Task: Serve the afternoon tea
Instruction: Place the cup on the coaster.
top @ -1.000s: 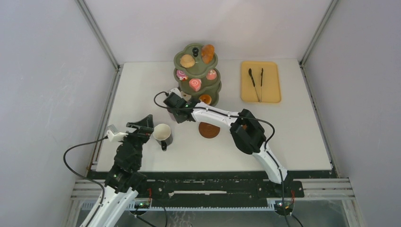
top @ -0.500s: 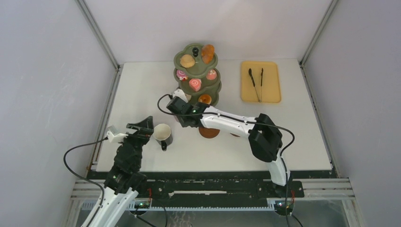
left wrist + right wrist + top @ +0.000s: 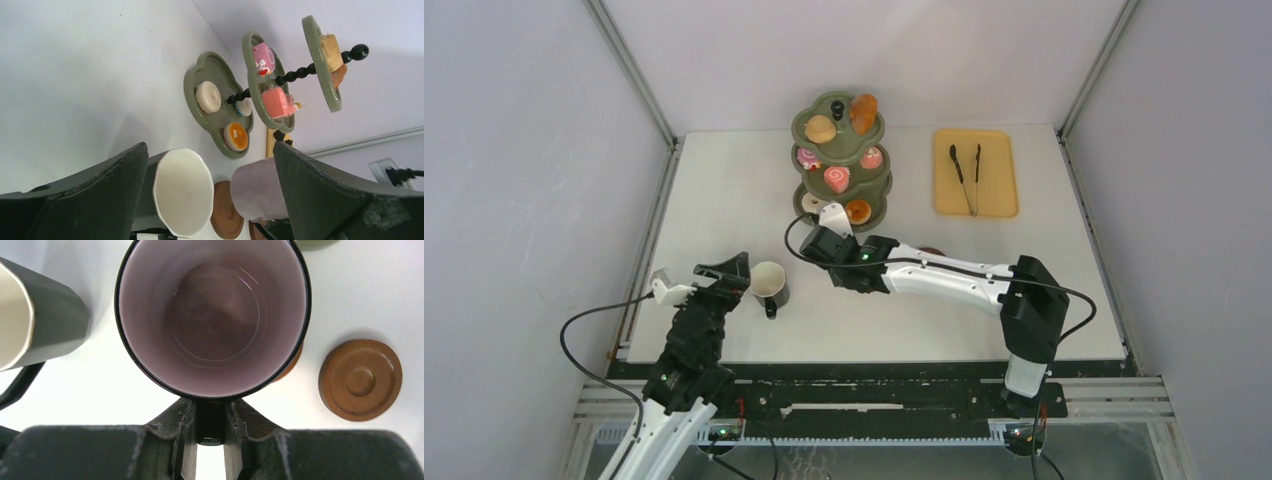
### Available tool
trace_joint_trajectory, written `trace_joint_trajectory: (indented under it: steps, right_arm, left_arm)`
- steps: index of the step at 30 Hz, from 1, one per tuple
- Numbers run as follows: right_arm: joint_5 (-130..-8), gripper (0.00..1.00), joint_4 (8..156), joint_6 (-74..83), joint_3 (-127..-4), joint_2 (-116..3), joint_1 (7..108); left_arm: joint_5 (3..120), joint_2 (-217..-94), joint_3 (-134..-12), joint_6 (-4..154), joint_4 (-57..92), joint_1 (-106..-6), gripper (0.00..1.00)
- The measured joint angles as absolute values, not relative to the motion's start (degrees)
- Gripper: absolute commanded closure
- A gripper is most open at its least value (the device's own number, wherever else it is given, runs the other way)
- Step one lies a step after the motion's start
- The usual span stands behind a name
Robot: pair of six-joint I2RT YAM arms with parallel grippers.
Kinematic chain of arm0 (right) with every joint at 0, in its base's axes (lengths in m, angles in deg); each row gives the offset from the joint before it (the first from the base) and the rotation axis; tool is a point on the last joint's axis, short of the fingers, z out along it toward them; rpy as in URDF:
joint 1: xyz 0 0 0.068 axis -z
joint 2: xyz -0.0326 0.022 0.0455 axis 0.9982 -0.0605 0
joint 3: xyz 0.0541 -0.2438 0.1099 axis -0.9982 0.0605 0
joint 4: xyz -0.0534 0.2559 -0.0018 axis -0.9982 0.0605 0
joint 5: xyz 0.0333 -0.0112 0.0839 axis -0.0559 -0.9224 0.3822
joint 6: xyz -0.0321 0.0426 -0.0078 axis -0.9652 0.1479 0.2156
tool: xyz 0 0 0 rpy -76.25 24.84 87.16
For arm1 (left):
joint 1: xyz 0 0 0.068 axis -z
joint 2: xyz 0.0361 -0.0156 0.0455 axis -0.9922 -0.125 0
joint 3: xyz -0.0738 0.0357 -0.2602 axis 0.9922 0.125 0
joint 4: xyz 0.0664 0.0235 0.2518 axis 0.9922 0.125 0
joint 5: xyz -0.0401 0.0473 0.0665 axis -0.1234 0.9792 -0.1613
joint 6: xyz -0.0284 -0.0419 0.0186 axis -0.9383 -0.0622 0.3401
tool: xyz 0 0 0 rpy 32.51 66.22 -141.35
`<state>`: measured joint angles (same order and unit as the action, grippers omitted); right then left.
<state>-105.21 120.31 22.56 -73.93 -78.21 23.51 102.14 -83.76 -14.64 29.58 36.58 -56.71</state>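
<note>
Right wrist view: right gripper (image 3: pixel 210 427) pinched black-rimmed lilac mug (image 3: pixel 212 315) by its handle, round brown saucer (image 3: pixel 360 379) beside it bare; left gripper (image 3: pixel 724 272) spread.

A: Light?
B: Bright, even, overhead; soft, faint shadows on table (image 3: pixel 724 190) by stand (image 3: pixel 800 128).
A: Sharpness?
B: Top cam crisp. Wrist cams: near fingers (image 3: pixel 75 200) dark, slightly soft; faint ring glare inside cup (image 3: pixel 212 315).

The right arm (image 3: pixel 944 272), cup (image 3: pixel 212 315) in hand (image 3: pixel 210 415), bars the front of the stand (image 3: pixel 874 182); bare table (image 3: pixel 724 190) lies left
</note>
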Motion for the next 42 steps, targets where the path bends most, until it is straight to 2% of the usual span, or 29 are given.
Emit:
trace_joint_trajectory:
  steps: [17,23,29,42]
  right_arm:
    - [-109.4,1.00,122.9,30.0,-59.7,-66.1,25.3]
    - [-109.8,1.00,123.1,30.7,-54.7,-59.5,28.9]
    - [-109.6,1.00,123.1,30.7,-50.4,-55.7,33.1]
    - [-106.8,1.00,120.7,29.6,-42.9,-53.7,41.2]
  left_arm:
    - [99.6,-86.1,-14.7,30.3,37.8,-56.7,0.00]
    - [99.8,-82.3,-14.7,30.0,37.8,-56.7,0.00]
    - [100.1,-84.3,-14.7,30.0,38.4,-56.7,0.00]
    - [100.1,-84.9,-14.7,30.0,39.1,-56.7,0.00]
